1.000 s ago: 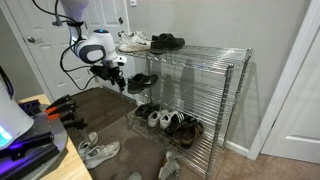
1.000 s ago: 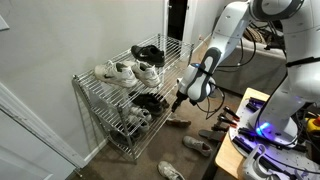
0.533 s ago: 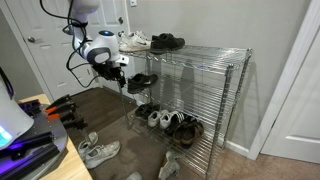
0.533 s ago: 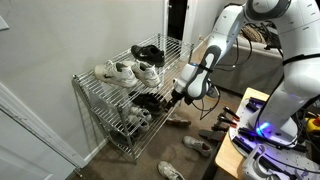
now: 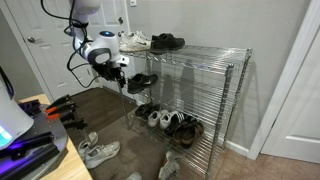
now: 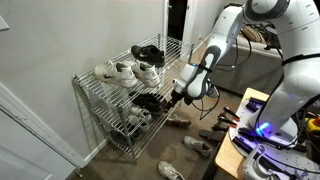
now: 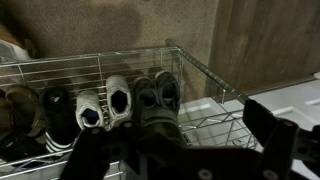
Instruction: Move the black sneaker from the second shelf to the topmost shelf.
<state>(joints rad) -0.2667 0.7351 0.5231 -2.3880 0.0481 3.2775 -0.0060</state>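
Note:
The black sneaker (image 5: 142, 81) lies at the end of the second shelf (image 5: 195, 88) of the chrome rack, and it shows in both exterior views (image 6: 150, 100). My gripper (image 5: 121, 76) (image 6: 178, 97) is at that end of the shelf, right at the sneaker. In the wrist view the sneaker (image 7: 155, 128) lies between my fingers, and the gripper (image 7: 180, 148) is open. The topmost shelf (image 5: 212, 52) holds white sneakers (image 5: 133, 40) and a black pair (image 5: 167, 42).
The lowest tier holds several shoes (image 5: 168, 121), which also show in the wrist view (image 7: 100, 105). Loose sneakers lie on the floor (image 5: 98, 150) (image 6: 197, 143). A table with equipment (image 5: 30, 125) stands near the arm. The rack stands against the wall beside a door frame (image 5: 290, 90).
Over the last second the gripper moved level in toward the end of the second shelf. In the last half second it has barely moved.

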